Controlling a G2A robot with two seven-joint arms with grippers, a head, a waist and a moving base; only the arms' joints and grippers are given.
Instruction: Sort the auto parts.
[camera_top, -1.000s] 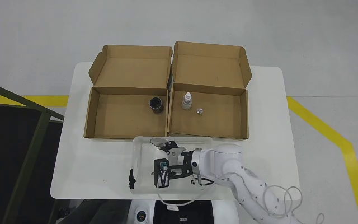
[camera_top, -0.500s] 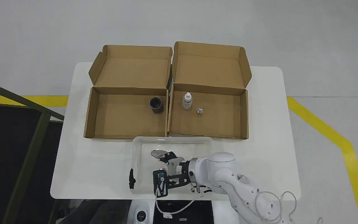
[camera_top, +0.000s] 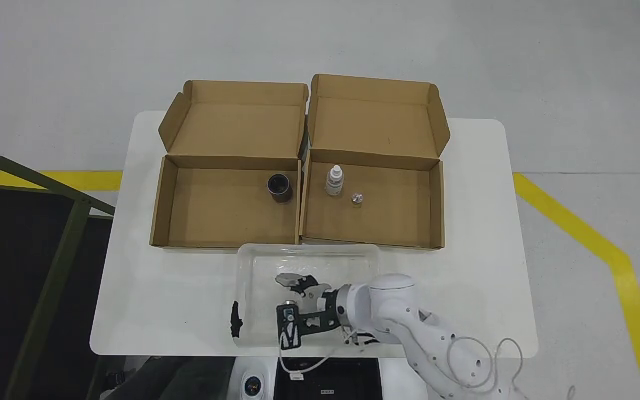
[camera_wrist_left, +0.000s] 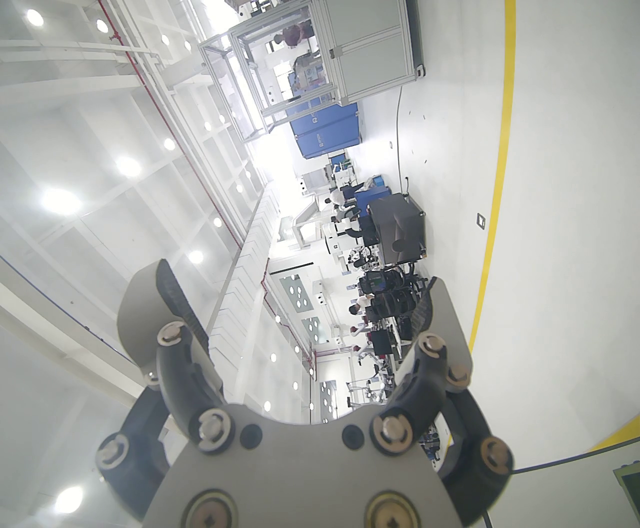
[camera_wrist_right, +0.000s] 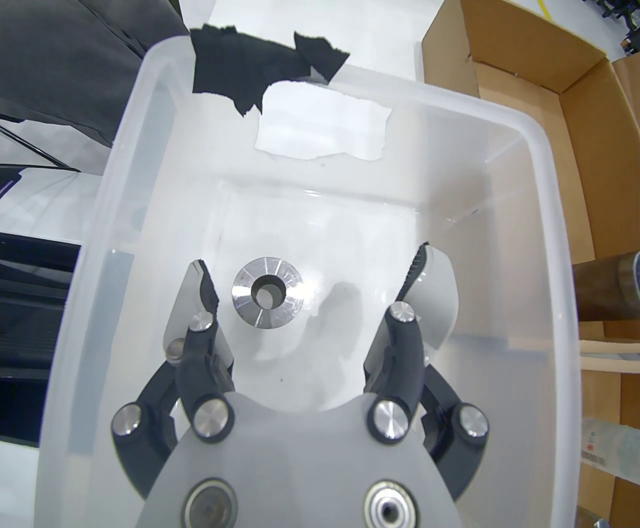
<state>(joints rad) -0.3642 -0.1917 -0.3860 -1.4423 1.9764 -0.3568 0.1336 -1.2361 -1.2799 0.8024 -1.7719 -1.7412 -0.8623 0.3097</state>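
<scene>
Right claw (camera_wrist_right: 312, 272) spread wide open over a metal collar (camera_wrist_right: 267, 298) in the clear bin (camera_wrist_right: 542, 165)
It sits between the fingers, just beside one of them. Probably solid steel: dense, rigid and slick, so I'd centre up and pinch across its outer rim.

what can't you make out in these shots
- Top view: the right tool covers part of the clear bin, hiding the metal ring inside.
- Top view: the small metal part in the right box is too small to tell its shape.
- Right wrist view: a dark object past the bin is cut off by the picture's edge.
</scene>
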